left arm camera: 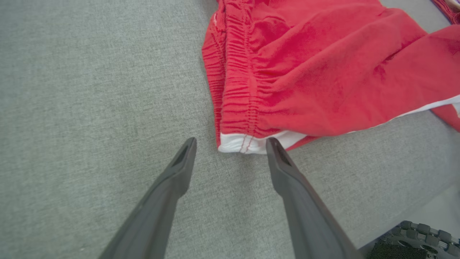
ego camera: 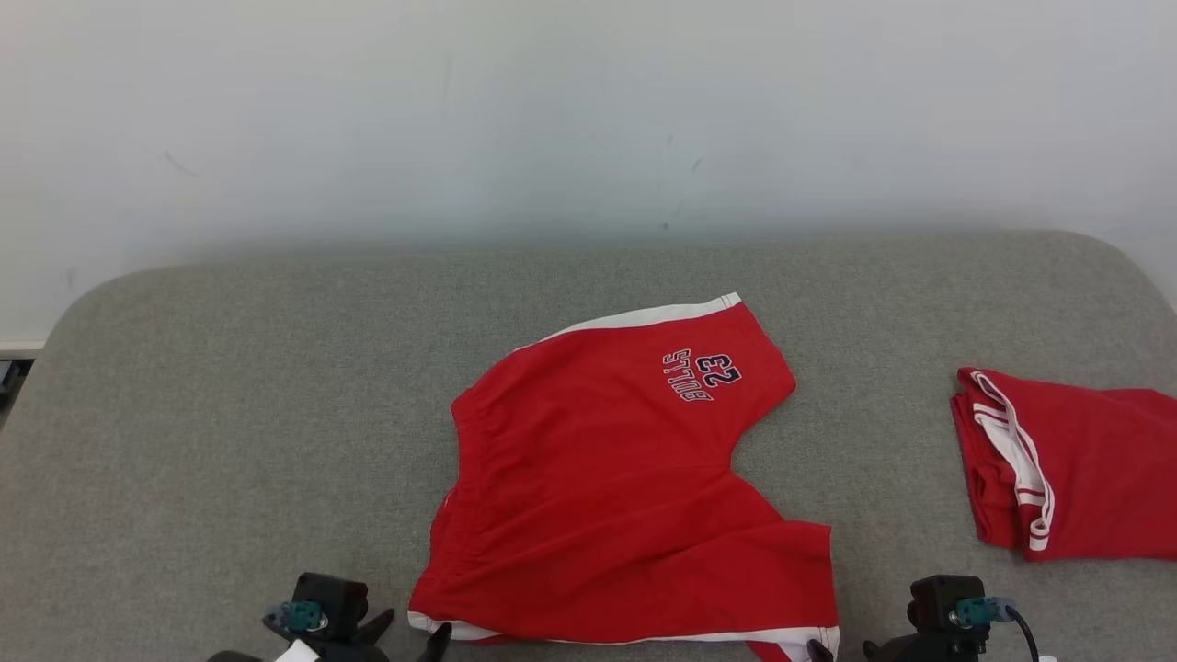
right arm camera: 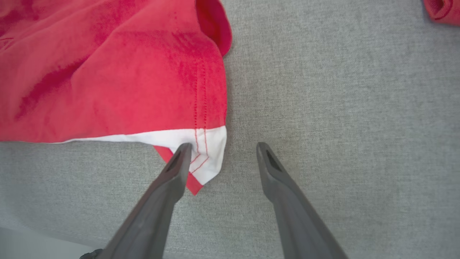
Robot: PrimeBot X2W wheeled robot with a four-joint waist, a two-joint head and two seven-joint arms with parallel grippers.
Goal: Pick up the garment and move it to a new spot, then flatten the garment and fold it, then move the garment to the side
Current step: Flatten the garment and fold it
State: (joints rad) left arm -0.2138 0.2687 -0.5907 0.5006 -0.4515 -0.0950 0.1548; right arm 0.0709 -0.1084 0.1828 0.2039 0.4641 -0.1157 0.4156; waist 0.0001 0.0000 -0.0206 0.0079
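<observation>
left tool (left arm camera: 231,141): my two dark fingers (left arm camera: 169,187) are spread wide and pinch nothing. The tips are low over the grey cover.
right tool (right arm camera: 223,145): fingers spread here too, gripping nothing. The left-hand finger of this pair lies over a white hem corner. The other is over bare cover.
garment: red fabric shorts (ego camera: 607,487) with white side trim, lying opened out but rumpled. They sit between my two tools and ahead of them.
waistband (left arm camera: 233,90): a gathered elastic edge running away from the left tool. Its white near corner sits just ahead of the fingertips and close against the right-hand tip. I cannot tell whether they touch.
leg hem (right arm camera: 208,154): a white-banded corner right at the right tool's tips, with a small red point of cloth poking out beneath it.
print (ego camera: 701,375): dark lettering and a "23" on the leg farthest from both tools. It reads upside down from my head view.
second garment: folded red cloth with white stripes (ego camera: 1085,478), well off to the outer side of the right tool and apart from the shorts.
desk: grey felt-covered desk (ego camera: 230,414) with rounded far corners, carrying both garments.
backdrop: pale wall (ego camera: 588,110) beyond the desk's far edge.
</observation>
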